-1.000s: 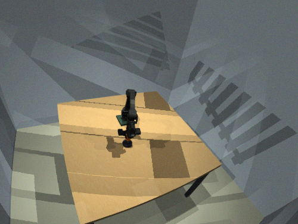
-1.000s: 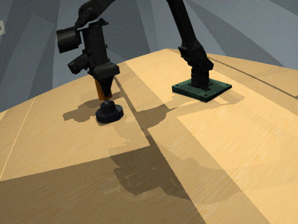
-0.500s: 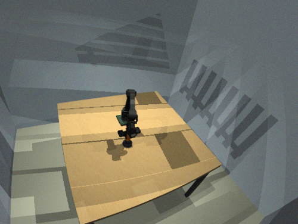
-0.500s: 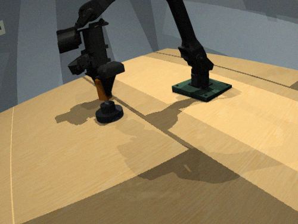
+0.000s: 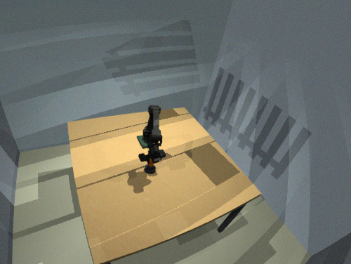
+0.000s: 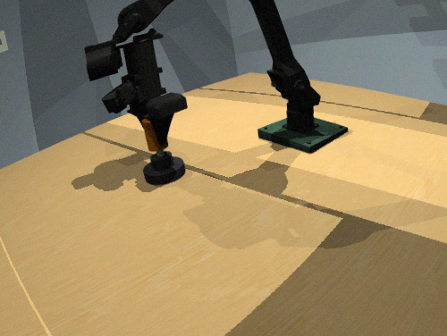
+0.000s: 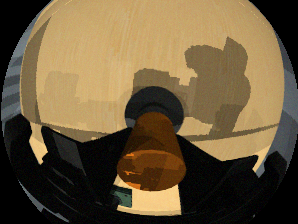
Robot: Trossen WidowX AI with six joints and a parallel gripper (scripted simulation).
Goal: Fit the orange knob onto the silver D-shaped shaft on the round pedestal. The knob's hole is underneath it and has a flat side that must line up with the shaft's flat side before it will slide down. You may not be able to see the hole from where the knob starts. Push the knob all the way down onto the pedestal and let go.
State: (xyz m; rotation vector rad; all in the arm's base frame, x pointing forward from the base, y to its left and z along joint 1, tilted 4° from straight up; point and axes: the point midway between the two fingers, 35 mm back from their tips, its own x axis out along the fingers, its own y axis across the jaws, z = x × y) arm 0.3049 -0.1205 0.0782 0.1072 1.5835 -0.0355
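The orange knob [image 5: 151,163] [image 6: 151,134] [image 7: 151,170] is a long tapered piece, leaning slightly in the exterior view. My gripper [image 5: 151,160] [image 6: 157,134] [image 7: 153,135] is shut on it. The round dark pedestal [image 5: 150,170] [image 6: 164,173] [image 7: 152,94] has a wide base and a narrower raised collar. The knob's lower end is just above the collar, around the top of the shaft; whether they touch cannot be told. Little of the shaft shows. Its flat side and the knob's hole are hidden, so their alignment cannot be seen.
The arm's green base plate [image 5: 142,141] [image 6: 273,130] [image 7: 123,197] stands on the wooden table [image 5: 116,218] [image 6: 134,268] [image 7: 100,40], behind the pedestal in the top view. Dark shadows of the arm and other shapes lie across the table.
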